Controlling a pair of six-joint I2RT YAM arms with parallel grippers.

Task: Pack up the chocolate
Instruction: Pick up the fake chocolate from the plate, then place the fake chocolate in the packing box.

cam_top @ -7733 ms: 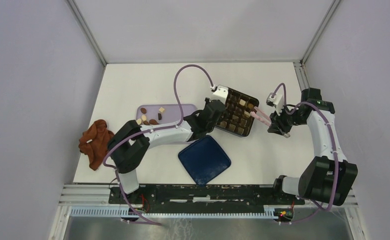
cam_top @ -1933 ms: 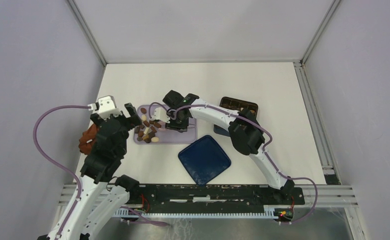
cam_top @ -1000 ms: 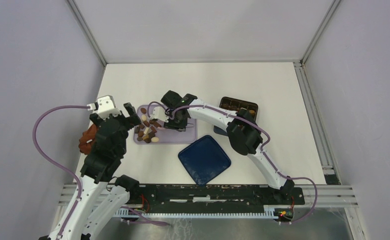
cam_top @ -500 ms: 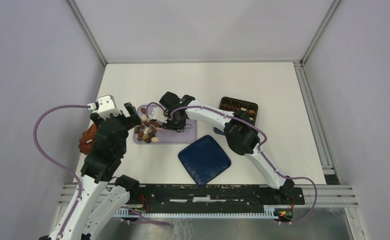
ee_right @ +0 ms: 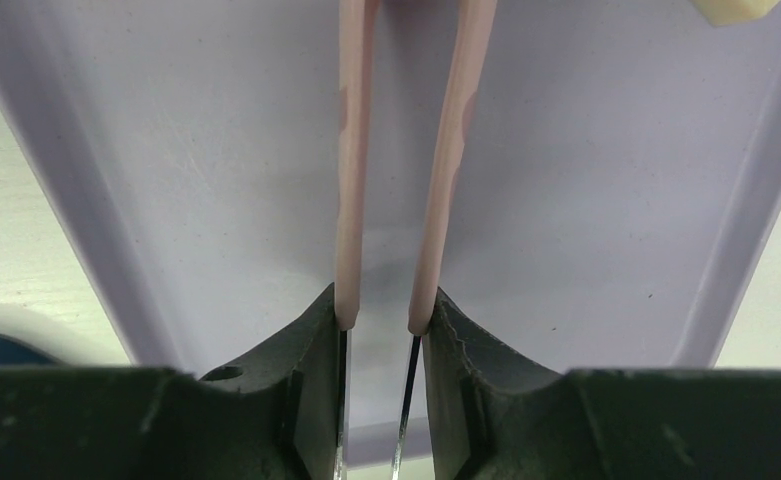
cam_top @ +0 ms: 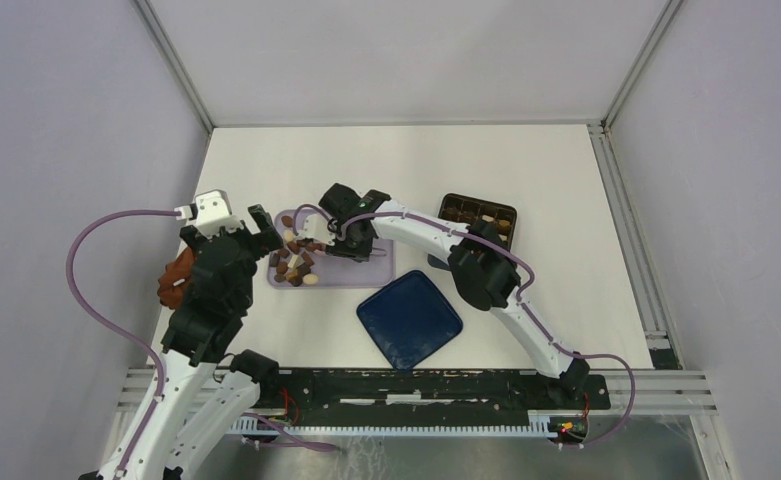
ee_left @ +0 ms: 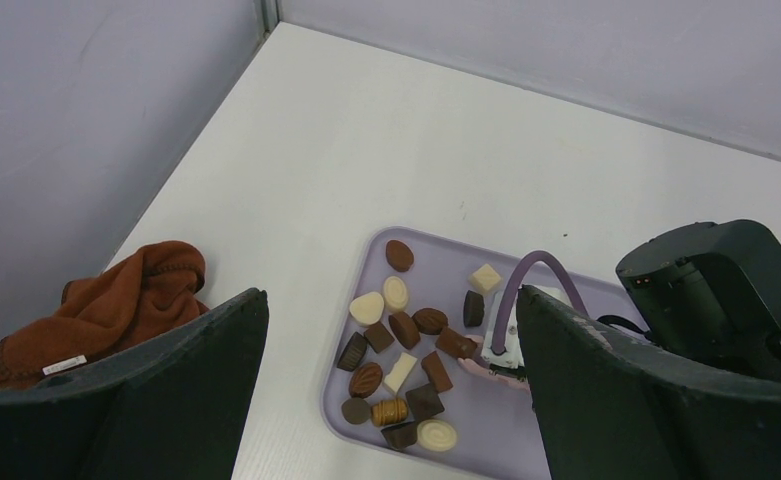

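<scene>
Packing part done, judged from the layout. Loose chocolate (ee_left: pixel 404 350), well over a dozen dark, mid-brown and cream pieces, lies clustered at the left end of the lavender tray (ee_left: pixel 481 420), not yet moved. Chocolate box (cam_top: pixel 478 199) sits well to the right; a few compartments show pieces, but the right arm hides most of it, so fill level cannot be told. Blue lid (cam_top: pixel 409 318) lies apart on the table near the arm bases, so closing is also left. Right gripper (ee_right: pixel 381 320) has its fingers pinched on the two arms of the pink tongs (ee_right: pixel 351 150), which reach over the tray toward the pile; tips out of the wrist view, so whether a piece is caught cannot be told. Left gripper (ee_left: pixel 388 294) hangs raised just left of the tray, jaws spread wide, holding nothing. Writing: a small white tag (ee_left: pixel 64 365) on the reddish-brown cloth (ee_left: pixel 116 310), too small to read; no brand visible elsewhere.
</scene>
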